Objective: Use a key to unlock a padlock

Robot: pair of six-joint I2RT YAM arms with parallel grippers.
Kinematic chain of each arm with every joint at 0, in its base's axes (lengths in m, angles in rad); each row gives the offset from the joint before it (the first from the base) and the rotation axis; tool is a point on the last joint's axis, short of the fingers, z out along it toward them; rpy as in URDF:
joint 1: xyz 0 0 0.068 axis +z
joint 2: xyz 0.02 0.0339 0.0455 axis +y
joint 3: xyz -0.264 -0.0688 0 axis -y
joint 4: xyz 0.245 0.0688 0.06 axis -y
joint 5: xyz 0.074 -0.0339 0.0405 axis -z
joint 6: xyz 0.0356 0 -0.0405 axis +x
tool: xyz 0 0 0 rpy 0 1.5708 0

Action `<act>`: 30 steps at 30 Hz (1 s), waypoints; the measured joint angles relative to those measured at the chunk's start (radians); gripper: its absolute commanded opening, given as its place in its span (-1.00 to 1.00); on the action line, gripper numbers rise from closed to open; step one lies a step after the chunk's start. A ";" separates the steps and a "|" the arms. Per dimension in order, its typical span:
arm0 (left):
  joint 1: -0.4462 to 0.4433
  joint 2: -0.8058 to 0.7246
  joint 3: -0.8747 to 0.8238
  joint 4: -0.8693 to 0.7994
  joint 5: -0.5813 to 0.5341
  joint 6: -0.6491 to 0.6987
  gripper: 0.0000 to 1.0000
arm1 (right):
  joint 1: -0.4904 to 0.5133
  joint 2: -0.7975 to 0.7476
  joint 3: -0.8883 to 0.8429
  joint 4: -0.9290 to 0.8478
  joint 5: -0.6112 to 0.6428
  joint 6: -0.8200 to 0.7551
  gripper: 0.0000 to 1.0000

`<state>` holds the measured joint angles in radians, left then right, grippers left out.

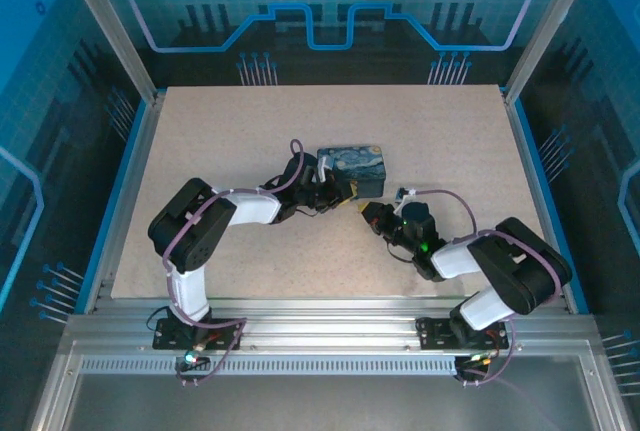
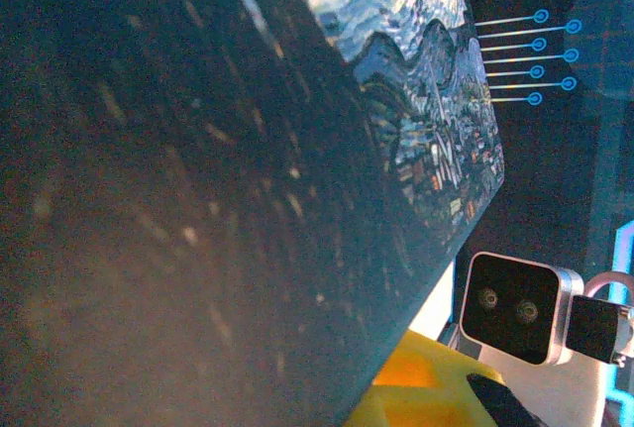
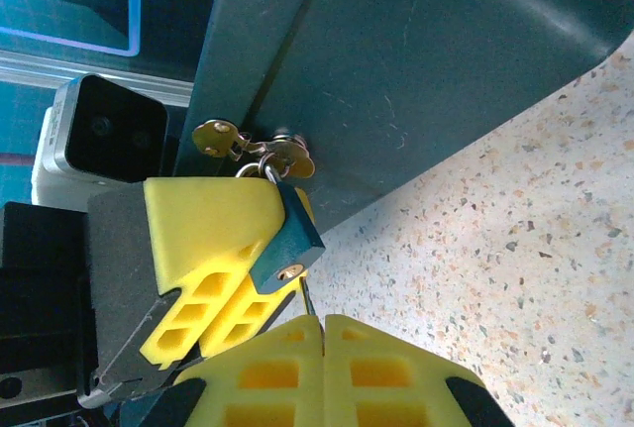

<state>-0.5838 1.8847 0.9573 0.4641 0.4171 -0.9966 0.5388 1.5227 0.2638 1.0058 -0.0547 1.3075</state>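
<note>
Fingers of your right hand (image 3: 323,323) are pressed together on the key (image 3: 308,298), whose tip meets the padlock (image 3: 294,241) just beyond them. Your left hand (image 1: 333,195) is clamped on that padlock, beside the tin box (image 3: 416,70).

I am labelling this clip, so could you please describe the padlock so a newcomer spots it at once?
Find the starry-painted tin box mid-table. On its near side sits a brass hasp, and the padlock hangs from it: a tiny dark-blue block with a round keyhole, unlike the brass above it.
</note>
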 measured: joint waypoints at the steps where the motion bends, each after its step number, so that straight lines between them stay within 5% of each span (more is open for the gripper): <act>1: 0.000 0.000 -0.002 0.005 0.000 0.000 -1.00 | 0.000 0.004 0.000 0.006 0.002 0.002 -1.00; 30: 0.013 0.019 -0.046 0.119 0.011 -0.061 -1.00 | 0.042 0.098 0.000 0.145 0.073 0.095 -1.00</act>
<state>-0.5709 1.9038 0.9115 0.5827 0.4282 -1.0573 0.5812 1.6211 0.2638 1.1507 0.0185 1.4029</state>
